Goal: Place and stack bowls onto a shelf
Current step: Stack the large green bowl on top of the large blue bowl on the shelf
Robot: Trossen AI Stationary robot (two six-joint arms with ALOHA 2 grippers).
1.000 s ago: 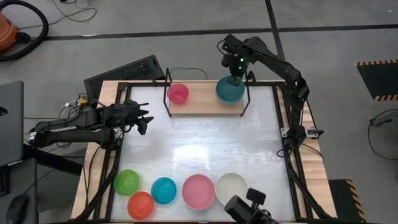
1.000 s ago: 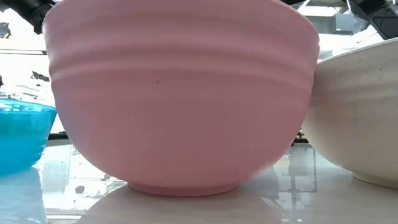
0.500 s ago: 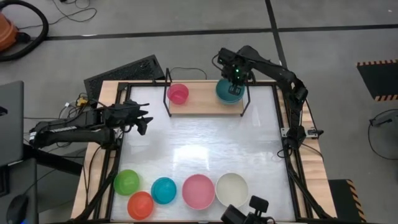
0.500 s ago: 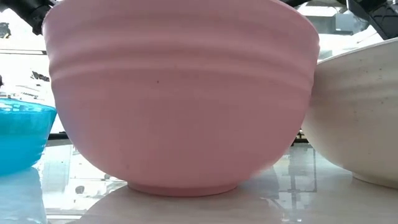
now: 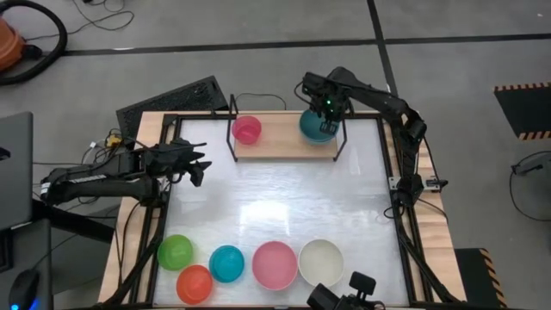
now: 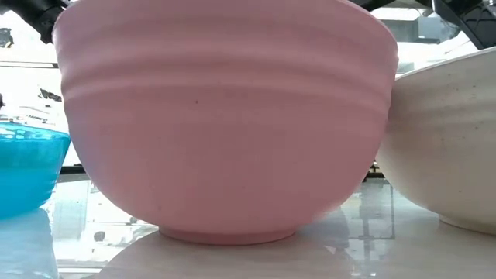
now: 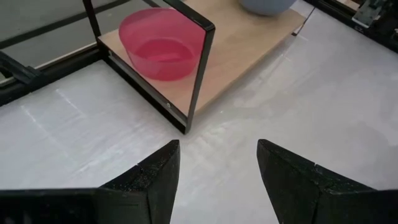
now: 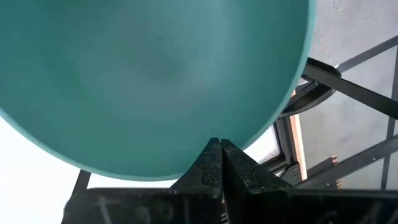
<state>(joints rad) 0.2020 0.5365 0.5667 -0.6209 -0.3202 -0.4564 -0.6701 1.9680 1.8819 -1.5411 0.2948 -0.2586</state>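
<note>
The shelf (image 5: 280,142) stands at the table's far side, a wood board (image 7: 249,50) between black wire uprights. A magenta bowl (image 5: 247,130) rests on its left end by its base. A bowl (image 7: 267,5) shows grey-blue at its right end. Over that end my right gripper (image 5: 325,107) is shut on a dark teal bowl (image 5: 315,126). Whether these are one bowl or two, and if two whether they touch, I cannot tell. My left gripper (image 5: 200,165) waits open at the table's left edge, nothing between its fingers (image 7: 168,171). My right gripper pinches the teal bowl's rim (image 8: 214,144) on its right side between its two fingers. The fingers come from above, pointing steeply down. The bowl is below and in front of them at the shelf's right end, mouth up.
Along the table's near edge stand a green bowl (image 5: 176,251), an orange bowl (image 5: 195,283), a cyan bowl (image 5: 227,263), a pink bowl (image 5: 275,263) and a cream bowl (image 5: 320,261). The table's middle (image 5: 275,202) is bare. The shelf's right upright (image 5: 340,129) stands beside the teal bowl.
My right gripper has come down and a little toward the near edge, tipping to point more steeply down. The teal bowl has stayed put at the shelf's right end.
</note>
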